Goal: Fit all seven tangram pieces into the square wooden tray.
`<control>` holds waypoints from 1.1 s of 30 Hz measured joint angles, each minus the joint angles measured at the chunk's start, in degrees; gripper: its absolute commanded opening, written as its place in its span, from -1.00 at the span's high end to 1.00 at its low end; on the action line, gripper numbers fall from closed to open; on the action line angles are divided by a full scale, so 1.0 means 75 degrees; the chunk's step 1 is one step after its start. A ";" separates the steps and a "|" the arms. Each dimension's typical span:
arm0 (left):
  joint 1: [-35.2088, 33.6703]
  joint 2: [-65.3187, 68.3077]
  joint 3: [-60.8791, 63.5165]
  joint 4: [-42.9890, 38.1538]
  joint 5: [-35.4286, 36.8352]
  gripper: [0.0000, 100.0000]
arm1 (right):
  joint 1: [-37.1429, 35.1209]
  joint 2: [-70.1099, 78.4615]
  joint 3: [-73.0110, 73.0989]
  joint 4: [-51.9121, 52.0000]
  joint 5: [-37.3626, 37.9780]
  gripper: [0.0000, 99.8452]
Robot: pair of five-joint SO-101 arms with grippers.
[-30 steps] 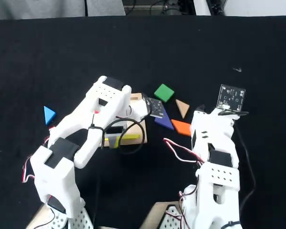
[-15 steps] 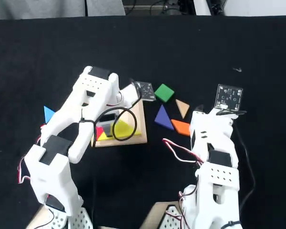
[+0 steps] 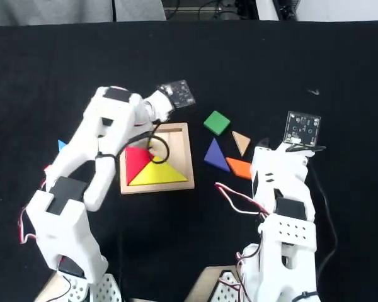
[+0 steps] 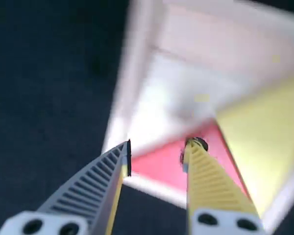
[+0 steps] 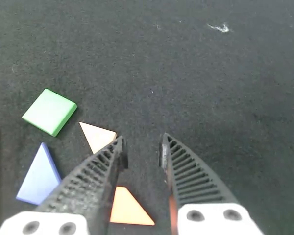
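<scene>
I count seven pieces. Two, a red triangle (image 3: 135,161) and a yellow triangle (image 3: 159,174), lie in the tray (image 3: 174,143). Five lie on the table (image 3: 315,56): green square (image 3: 217,122), beige triangle (image 3: 241,142), blue triangle (image 3: 215,155), orange piece (image 3: 240,167), light-blue triangle (image 3: 62,146). The left gripper (image 4: 159,149) has its jaws spread over the red triangle. The right gripper (image 5: 142,147) has its jaws slightly apart, holding nothing.

right pincer (image 5: 142,149) parted | green square (image 5: 49,111) | tan triangle (image 5: 99,136) | blue triangle (image 5: 39,176) | orange parallelogram (image 5: 126,210)

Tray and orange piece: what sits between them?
The dark blue triangle lies between the tray and the orange piece, in the high view.
</scene>
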 measured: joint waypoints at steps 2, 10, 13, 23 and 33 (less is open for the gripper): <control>0.0117 0.0000 0.0316 -0.0797 0.0633 0.62 | 0.0000 0.0000 0.0000 0.0000 0.0000 0.76; 0.0410 0.0012 0.1278 -0.2251 0.1043 0.62 | 0.0000 0.0000 0.0000 -0.0023 0.0000 0.76; 0.0387 0.0059 0.1336 -0.2274 0.1043 0.62 | 0.0000 0.0000 0.0000 -0.0023 0.0000 0.76; 0.0469 -0.0246 0.1711 -0.1899 0.1078 0.62 | 0.0000 0.0000 0.0000 -0.0023 0.0000 0.76; 0.0539 -0.0551 0.1735 -0.1254 0.0879 0.62 | 0.0000 0.0000 0.0000 -0.0023 0.0000 0.76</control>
